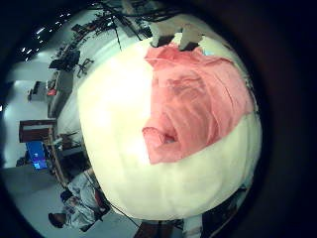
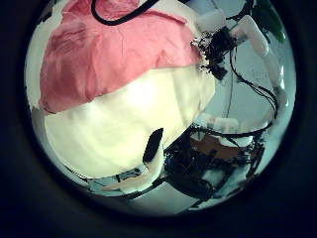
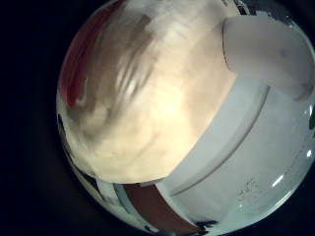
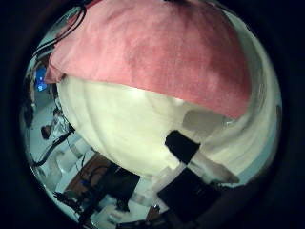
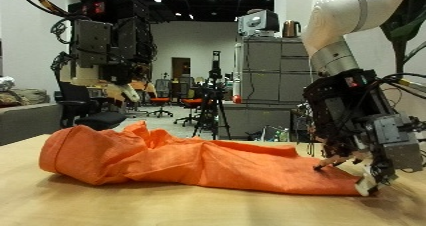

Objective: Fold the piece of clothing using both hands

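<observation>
An orange piece of clothing [image 5: 187, 156] lies crumpled lengthwise on the light wooden table [image 5: 80, 201]. My right hand [image 5: 349, 121] hangs at one end of it, fingers pointing down, with the fingertips [image 5: 362, 181] touching the cloth's edge. It is open, and in the right thumb side view one finger [image 4: 181, 148] is over bare table beside the clothing [image 4: 152, 52]. My left hand is at the upper left of the outside view. Its palm views look down from higher up on the clothing [image 1: 193, 99] [image 2: 109, 55] and the table [image 1: 129, 149]. One straight left finger [image 2: 152, 146] shows and holds nothing.
Behind the table stand office chairs [image 5: 93, 106], a dark equipment rack [image 5: 113, 46] and a grey cabinet [image 5: 266, 71]. The table's edge [image 2: 198, 94] runs close to the clothing's end. A white arm part [image 3: 261, 54] is beside the right palm, which is close over the table [image 3: 148, 98].
</observation>
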You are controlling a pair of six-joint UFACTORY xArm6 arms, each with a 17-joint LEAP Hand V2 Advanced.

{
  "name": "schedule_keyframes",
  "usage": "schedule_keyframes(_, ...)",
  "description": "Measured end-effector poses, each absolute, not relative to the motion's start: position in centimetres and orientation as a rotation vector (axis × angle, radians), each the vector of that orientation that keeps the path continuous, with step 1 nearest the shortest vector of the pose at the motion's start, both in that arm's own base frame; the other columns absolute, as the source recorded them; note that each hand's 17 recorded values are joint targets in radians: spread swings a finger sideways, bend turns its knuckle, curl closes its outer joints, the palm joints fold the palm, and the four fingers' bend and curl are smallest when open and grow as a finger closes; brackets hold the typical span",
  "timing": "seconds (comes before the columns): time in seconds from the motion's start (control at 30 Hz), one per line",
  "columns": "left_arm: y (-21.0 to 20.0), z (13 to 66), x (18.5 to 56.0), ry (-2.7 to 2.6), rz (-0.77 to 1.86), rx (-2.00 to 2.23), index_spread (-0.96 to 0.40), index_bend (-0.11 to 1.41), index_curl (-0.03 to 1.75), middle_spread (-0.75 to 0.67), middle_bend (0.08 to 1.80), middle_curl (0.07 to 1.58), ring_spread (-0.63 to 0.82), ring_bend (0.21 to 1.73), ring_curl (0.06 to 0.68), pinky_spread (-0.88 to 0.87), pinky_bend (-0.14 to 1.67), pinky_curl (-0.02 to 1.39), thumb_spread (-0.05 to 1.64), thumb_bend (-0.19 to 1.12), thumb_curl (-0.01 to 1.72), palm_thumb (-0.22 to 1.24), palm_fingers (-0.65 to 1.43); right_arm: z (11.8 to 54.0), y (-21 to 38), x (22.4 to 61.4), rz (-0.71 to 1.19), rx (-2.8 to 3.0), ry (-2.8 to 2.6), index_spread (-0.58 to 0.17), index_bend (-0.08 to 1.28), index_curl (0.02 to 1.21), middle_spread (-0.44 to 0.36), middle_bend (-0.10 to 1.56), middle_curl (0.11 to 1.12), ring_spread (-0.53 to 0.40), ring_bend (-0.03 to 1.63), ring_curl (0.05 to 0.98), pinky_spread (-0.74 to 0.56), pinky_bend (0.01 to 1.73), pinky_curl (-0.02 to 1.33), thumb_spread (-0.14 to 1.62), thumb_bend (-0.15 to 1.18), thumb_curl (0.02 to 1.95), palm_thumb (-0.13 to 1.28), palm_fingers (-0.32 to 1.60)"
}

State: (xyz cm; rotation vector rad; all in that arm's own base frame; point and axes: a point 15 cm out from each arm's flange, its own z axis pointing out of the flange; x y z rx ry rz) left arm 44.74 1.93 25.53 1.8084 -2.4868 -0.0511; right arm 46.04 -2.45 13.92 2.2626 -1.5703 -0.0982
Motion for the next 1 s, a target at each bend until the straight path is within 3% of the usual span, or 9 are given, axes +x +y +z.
schedule_keyframes(0.3, 2.7, 26.3, 44.8, -2.5, -0.072, 1.821, 0.03, 0.15, 0.27, 0.38, 0.17, 0.23, 0.54, 0.47, 0.206, 0.53, 0.31, 0.31, 0.88, -0.03, 0.32, 0.28, -0.05, 13.9, -2.3, 47.7, -0.02, 2.266, -1.463, -0.314, 0.16, 0.29, -0.139, 0.35, 0.38, -0.172, 0.57, 0.285, -0.05, 0.3, 0.27, 0.9, -0.02, 0.33, 0.69, 0.57)
schedule_keyframes(0.5, 3.5, 26.3, 44.6, -2.489, -0.082, 1.835, 0.03, 0.15, 0.27, 0.38, 0.18, 0.23, 0.54, 0.47, 0.208, 0.53, 0.3, 0.31, 0.88, -0.03, 0.32, 0.28, -0.04, 14.0, -2.6, 47.7, -0.025, 2.23, -1.409, -0.339, 0.16, 0.29, -0.184, 0.36, 0.4, -0.297, 0.63, 0.306, -0.23, 0.4, 0.28, 0.87, -0.03, 0.35, 0.72, 0.61)
schedule_keyframes(0.63, 3.5, 26.7, 44.8, -2.495, -0.076, 1.839, 0.03, 0.16, 0.27, 0.38, 0.18, 0.24, 0.54, 0.47, 0.211, 0.53, 0.3, 0.31, 0.88, -0.03, 0.32, 0.28, -0.04, 14.0, -2.6, 48.8, -0.007, 2.23, -1.408, -0.407, 0.18, 0.28, -0.246, 0.44, 0.42, -0.397, 0.72, 0.308, -0.41, 0.49, 0.27, 0.86, -0.02, 0.35, 0.74, 0.91)
schedule_keyframes(0.73, 3.6, 26.7, 44.8, -2.493, -0.076, 1.841, 0.03, 0.16, 0.27, 0.37, 0.17, 0.24, 0.54, 0.47, 0.212, 0.53, 0.29, 0.31, 0.88, -0.03, 0.32, 0.28, -0.04, 14.7, -2.6, 49.3, 0.02, 2.245, -1.424, -0.459, 0.24, 0.32, -0.29, 0.48, 0.45, -0.437, 0.78, 0.342, -0.55, 0.57, 0.29, 0.86, -0.02, 0.36, 0.77, 1.14)
schedule_keyframes(0.83, 3.8, 26.8, 44.8, -2.492, -0.074, 1.845, 0.03, 0.16, 0.28, 0.36, 0.18, 0.24, 0.54, 0.46, 0.213, 0.53, 0.29, 0.31, 0.88, -0.03, 0.32, 0.29, -0.04, 15.4, -2.5, 49.8, 0.044, 2.259, -1.43, -0.475, 0.41, 0.41, -0.315, 0.6, 0.5, -0.426, 0.84, 0.384, -0.62, 0.66, 0.33, 0.86, -0.03, 0.36, 0.78, 1.38)
schedule_keyframes(1.0, 3.9, 27.2, 45.1, -2.495, -0.065, 1.855, 0.03, 0.16, 0.28, 0.36, 0.18, 0.24, 0.54, 0.46, 0.214, 0.53, 0.29, 0.31, 0.88, -0.03, 0.32, 0.29, -0.03, 15.7, -3.0, 49.7, 0.039, 2.262, -1.425, -0.407, 0.7, 0.54, -0.26, 0.85, 0.59, -0.328, 0.99, 0.451, -0.64, 0.75, 0.37, 0.88, -0.02, 0.37, 0.82, 1.5)
